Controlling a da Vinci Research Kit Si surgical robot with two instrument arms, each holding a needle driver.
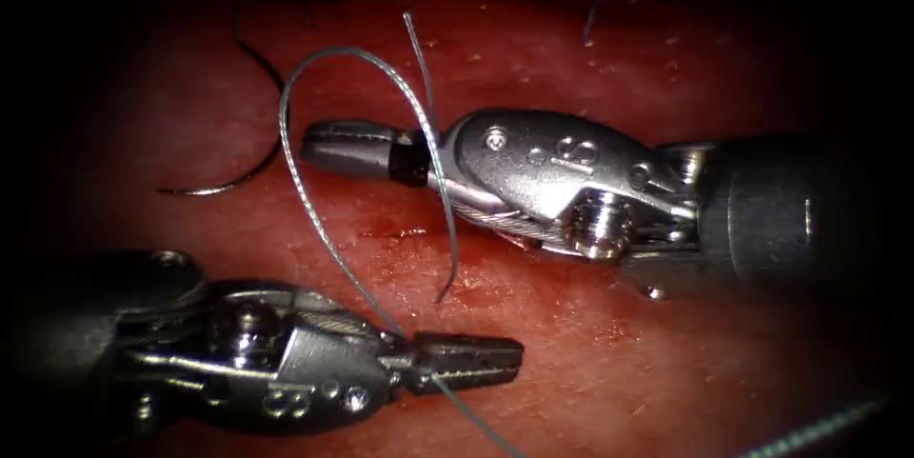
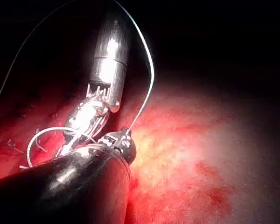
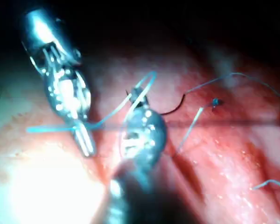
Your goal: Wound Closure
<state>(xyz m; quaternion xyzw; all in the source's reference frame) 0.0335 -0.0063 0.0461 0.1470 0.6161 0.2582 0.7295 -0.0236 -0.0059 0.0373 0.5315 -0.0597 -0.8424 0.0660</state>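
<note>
My left tool reaches in low on the left, jaws shut on the grey thread near their base. From there the thread arches up, crosses over the right tool behind the jaws. Its free end hangs down to the tissue. My right tool lies level, pointing left, jaws shut with nothing between them. Neither tool holds the dark curved needle, which lies on the tissue to their left. The left wrist view shows the left jaws on the thread. The right wrist view has the right tool and needle.
A patch of red fluid marks the tissue between the two tools. A short cut end of thread lies at the far upper right. Another strand crosses the lower right corner.
</note>
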